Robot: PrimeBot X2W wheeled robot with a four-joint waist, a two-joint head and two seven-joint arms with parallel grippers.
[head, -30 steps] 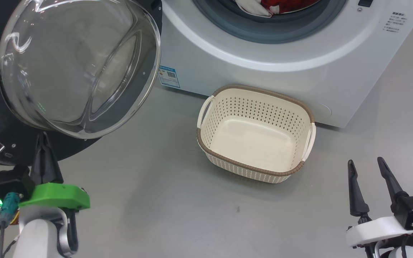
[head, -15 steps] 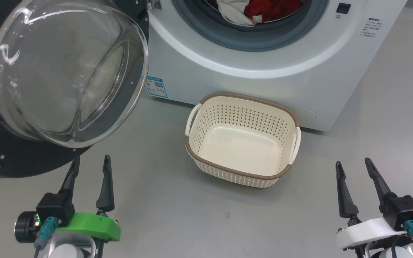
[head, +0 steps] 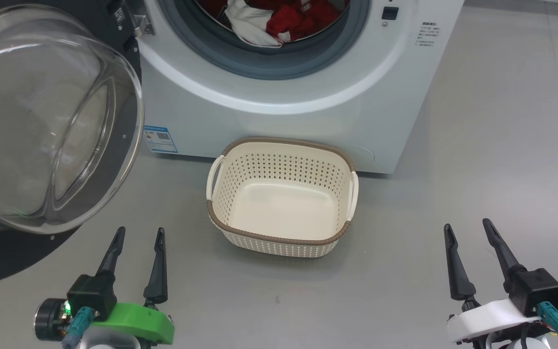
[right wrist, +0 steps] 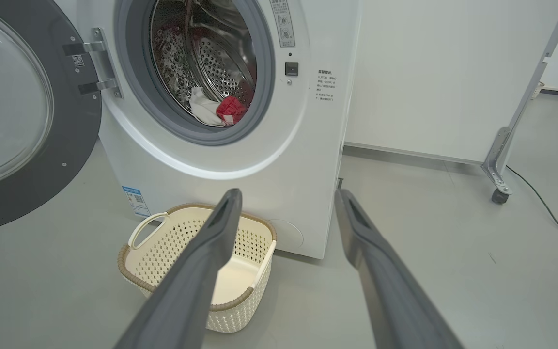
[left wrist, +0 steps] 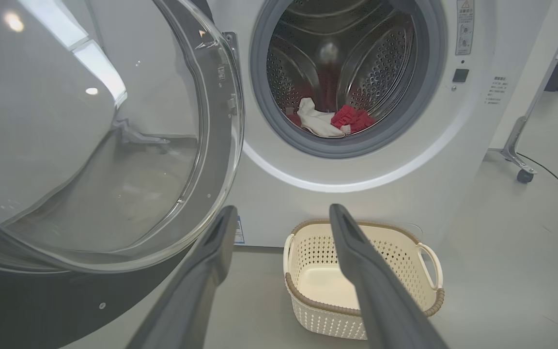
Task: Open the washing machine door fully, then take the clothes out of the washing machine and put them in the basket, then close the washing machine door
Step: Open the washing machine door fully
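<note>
The washing machine [head: 284, 111] stands ahead with its round mouth uncovered. Its door [head: 41, 126] is swung out to the left, the glass bowl facing me. Red and white clothes [head: 284, 19] lie in the steel drum, at the front of the mouth [left wrist: 337, 121]. The cream basket [head: 279, 240] sits empty on the floor in front of the machine. My left gripper [head: 141, 230] is open and holds nothing, just below and right of the door's rim, apart from it. My right gripper [head: 467, 224] is open and holds nothing, to the right of the basket.
A metal stand leg on a castor [right wrist: 499, 169] and a black cable [right wrist: 545, 208] lie on the grey floor right of the machine. A white wall panel [right wrist: 443, 72] rises behind them. The door [left wrist: 90, 135] fills the space at the left.
My left gripper has opened and drawn back from the door's lower rim. The head camera has shifted, so the washer and basket sit further left and the drum shows more.
</note>
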